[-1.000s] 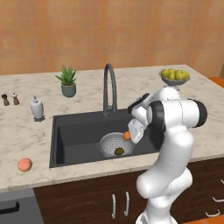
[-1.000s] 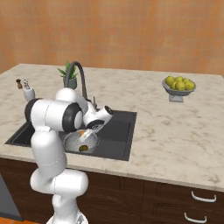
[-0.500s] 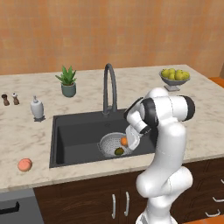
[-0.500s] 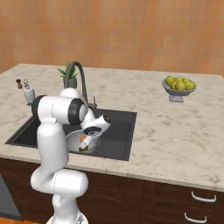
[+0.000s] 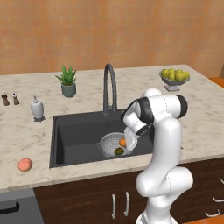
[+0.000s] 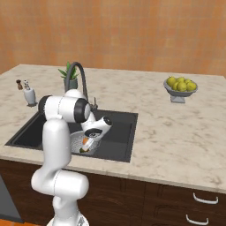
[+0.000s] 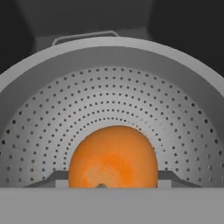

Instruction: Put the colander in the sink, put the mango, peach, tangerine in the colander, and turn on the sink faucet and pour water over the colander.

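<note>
Gripper [image 5: 126, 142] is gripping tangerine [image 7: 113, 156] w/ narrow jaws over colander [image 5: 109, 144], sitting in sink [image 5: 74, 131]. Hand view is showing perforated wall; left base view is showing mango [image 5: 119, 151] inside, peach [image 5: 25, 164] lying on counter [image 5: 26, 131].

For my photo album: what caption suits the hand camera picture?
Gripper holding a tangerine just above the colander.

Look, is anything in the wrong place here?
One thing: the peach sits alone on the counter left of the sink, far from the colander where the mango already lies. Nothing is spilled or broken.
</note>
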